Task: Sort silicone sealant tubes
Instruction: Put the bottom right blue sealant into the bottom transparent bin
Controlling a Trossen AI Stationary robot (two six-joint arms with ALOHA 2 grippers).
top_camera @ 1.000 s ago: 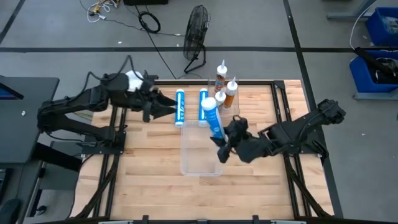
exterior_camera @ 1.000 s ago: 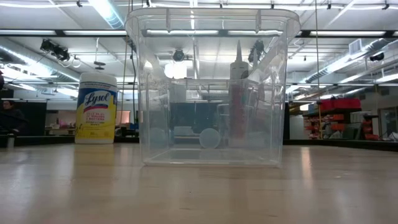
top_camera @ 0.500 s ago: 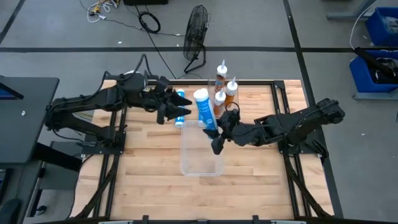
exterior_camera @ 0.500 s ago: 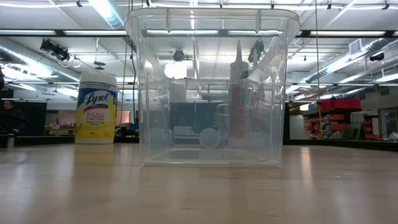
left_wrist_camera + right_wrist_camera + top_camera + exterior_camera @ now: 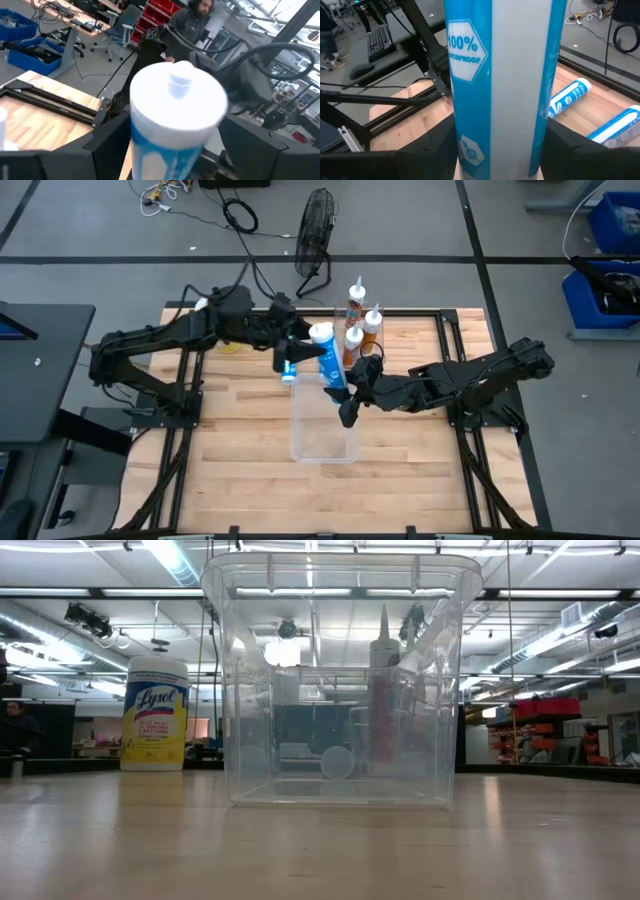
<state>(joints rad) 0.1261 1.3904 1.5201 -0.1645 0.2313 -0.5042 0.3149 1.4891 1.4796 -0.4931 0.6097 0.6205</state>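
A blue silicone sealant tube [image 5: 328, 358] stands nearly upright in the air over the far end of the clear bin [image 5: 323, 442]. My right gripper [image 5: 346, 396] is shut on its lower part. My left gripper [image 5: 304, 352] is open and reaches in level from the table's left. Its fingers stand on either side of the tube's white capped top [image 5: 176, 100]; I cannot tell whether they touch it. Two more blue tubes [image 5: 568, 98] [image 5: 619, 125] lie flat on the table. Three orange tubes [image 5: 360, 320] stand upright at the far edge. My right gripper pinches the blue tube's lower body [image 5: 470, 145] between its two fingers, one on each side. The fingers come from the table's right, slanting a little down, and lie across the tube. The tube is lifted clear, nearly upright, white capped end up.
The clear bin [image 5: 340, 680] stands mid-table, and nothing shows inside it. A yellow canister with a white lid [image 5: 155, 715] stands at the far left. A person [image 5: 197, 20] shows in the room beyond the table. Bare wood lies near the front edge.
My left gripper has gone toward the table's right and rolled slightly, arriving around the held tube's top. My right gripper has carried the blue tube a little toward the left and far side. The tube now stands more upright.
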